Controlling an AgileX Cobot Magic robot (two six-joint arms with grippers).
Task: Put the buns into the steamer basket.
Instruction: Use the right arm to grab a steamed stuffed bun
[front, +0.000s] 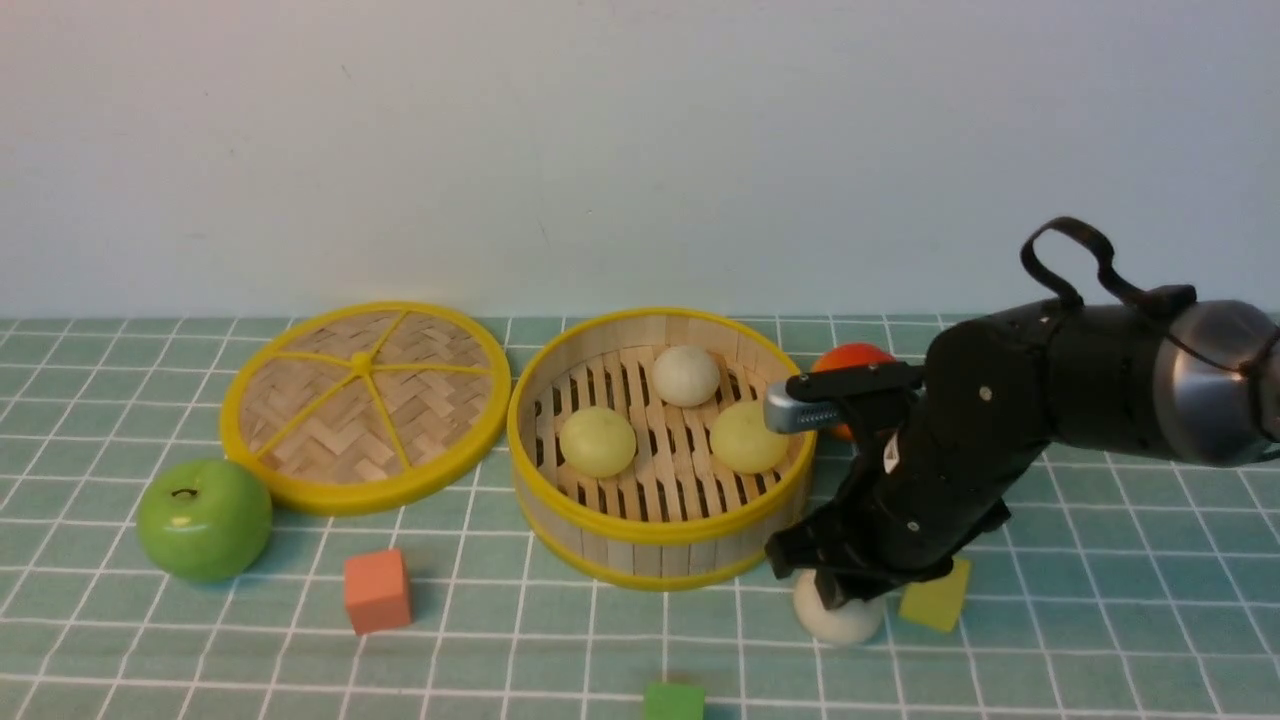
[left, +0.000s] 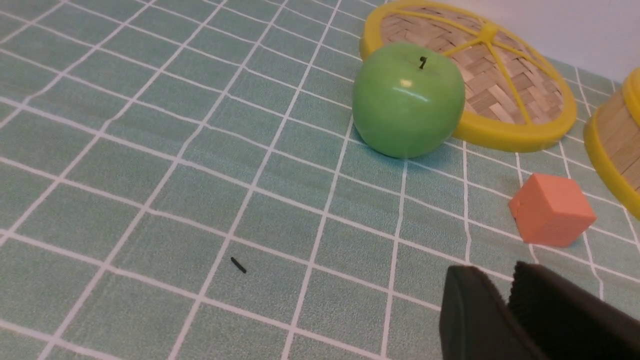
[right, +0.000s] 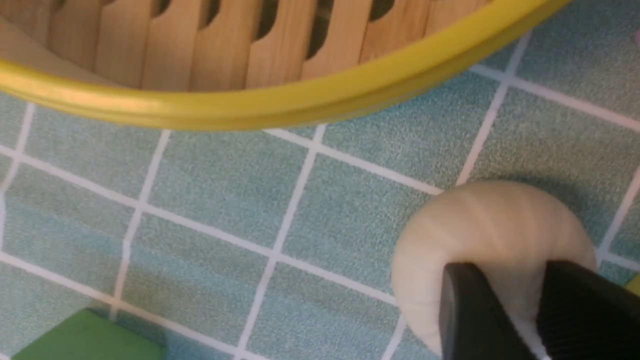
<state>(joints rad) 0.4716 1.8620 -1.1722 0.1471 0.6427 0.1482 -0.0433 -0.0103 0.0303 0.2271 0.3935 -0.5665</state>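
Three buns lie in the steamer basket (front: 655, 545): an off-white bun (front: 686, 375) at the back and two yellow-green buns (front: 597, 441) in front. The fourth white bun (front: 838, 617) sits on the table (front: 480, 640) just beside the basket, under the right gripper (right: 520, 300), whose narrowly parted fingers straddle it. The left gripper (left: 507, 305) hangs over the table, holding nothing, fingers nearly together.

Right claw (front: 838, 590) lowered, jaws narrowly apart, left claw (left: 507, 305) low

Front view looks forward across the whole table (front: 150, 650). Left wrist view sits low, sharing the apple (left: 407, 100) and lid (left: 500, 75). Right wrist view, very near, probably tilted, shares the basket (right: 280, 107).
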